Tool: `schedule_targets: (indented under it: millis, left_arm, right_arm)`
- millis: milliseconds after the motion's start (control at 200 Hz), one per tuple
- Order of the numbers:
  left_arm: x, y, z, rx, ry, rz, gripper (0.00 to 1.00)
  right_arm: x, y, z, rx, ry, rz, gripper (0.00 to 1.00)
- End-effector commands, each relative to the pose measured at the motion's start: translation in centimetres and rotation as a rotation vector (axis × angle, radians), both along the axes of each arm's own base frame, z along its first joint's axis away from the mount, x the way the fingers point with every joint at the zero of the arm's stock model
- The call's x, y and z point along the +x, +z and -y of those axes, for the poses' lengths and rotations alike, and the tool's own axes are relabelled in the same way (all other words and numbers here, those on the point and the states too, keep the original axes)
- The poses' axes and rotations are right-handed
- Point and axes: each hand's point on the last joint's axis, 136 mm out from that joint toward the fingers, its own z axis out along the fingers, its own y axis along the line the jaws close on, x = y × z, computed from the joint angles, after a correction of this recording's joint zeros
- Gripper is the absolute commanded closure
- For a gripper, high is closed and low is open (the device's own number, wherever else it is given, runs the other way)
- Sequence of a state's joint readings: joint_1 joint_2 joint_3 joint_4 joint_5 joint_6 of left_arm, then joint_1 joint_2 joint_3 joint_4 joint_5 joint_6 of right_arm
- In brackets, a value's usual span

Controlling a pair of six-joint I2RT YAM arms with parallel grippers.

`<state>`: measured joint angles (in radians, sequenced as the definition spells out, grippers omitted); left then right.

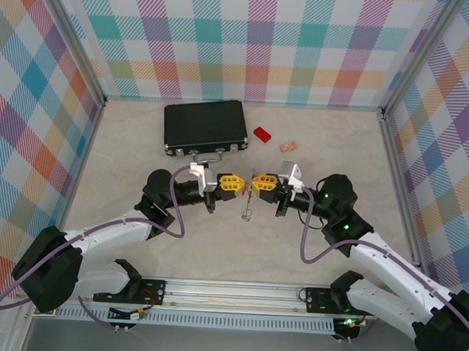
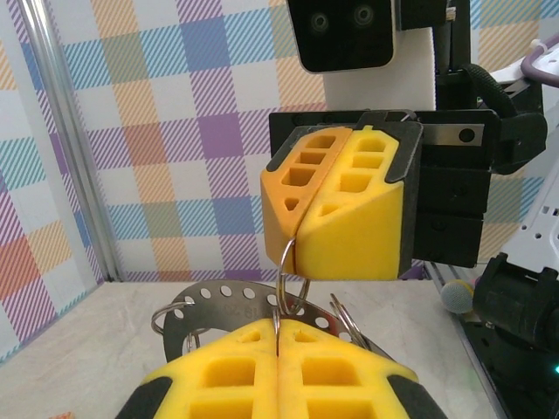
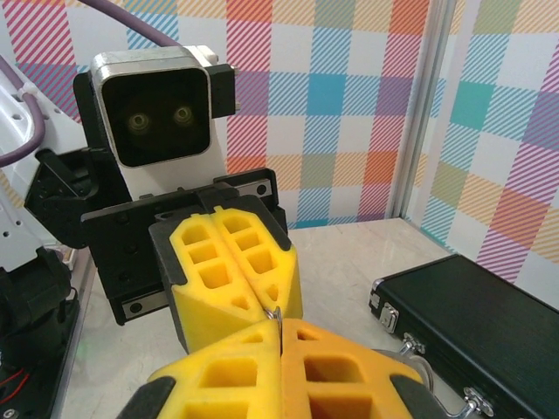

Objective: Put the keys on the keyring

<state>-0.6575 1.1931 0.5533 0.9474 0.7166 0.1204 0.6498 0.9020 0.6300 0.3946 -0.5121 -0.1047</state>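
Observation:
My two grippers meet tip to tip above the middle of the table, the left gripper (image 1: 238, 184) and the right gripper (image 1: 256, 183). In the left wrist view, the left gripper (image 2: 278, 325) is shut on the keyring (image 2: 218, 301), a silver arc with holes and small loops. The right gripper (image 2: 297, 253) is shut on one small loop (image 2: 291, 272) threaded through that rim. In the right wrist view, the right gripper (image 3: 279, 325) pinches the loop against the left gripper (image 3: 262, 301). A thin silver piece (image 1: 247, 210) hangs below both. I cannot make out any red-headed keys.
A shut black case (image 1: 206, 126) lies at the back left of centre, its handle near the left wrist. A red block (image 1: 262, 134) and a small tan piece (image 1: 288, 146) lie right of it. Checked walls enclose the table.

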Motion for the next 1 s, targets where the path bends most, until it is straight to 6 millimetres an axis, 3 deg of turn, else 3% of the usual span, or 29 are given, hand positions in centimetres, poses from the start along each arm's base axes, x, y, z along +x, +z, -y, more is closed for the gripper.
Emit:
schedule_targets:
  millis: [0,995]
  left_arm:
    - [-0.47,2.0,-0.22,-0.032,-0.012,0.051,1.0]
    - [-0.28,2.21,-0.39,-0.04,0.007,0.052,1.0]
  right_arm:
    - [-0.08,0.62,0.0,0.0,-0.007,0.05,1.0]
    - [0.17,0.28,0.16,-0.003,-0.036,0.056,1.0]
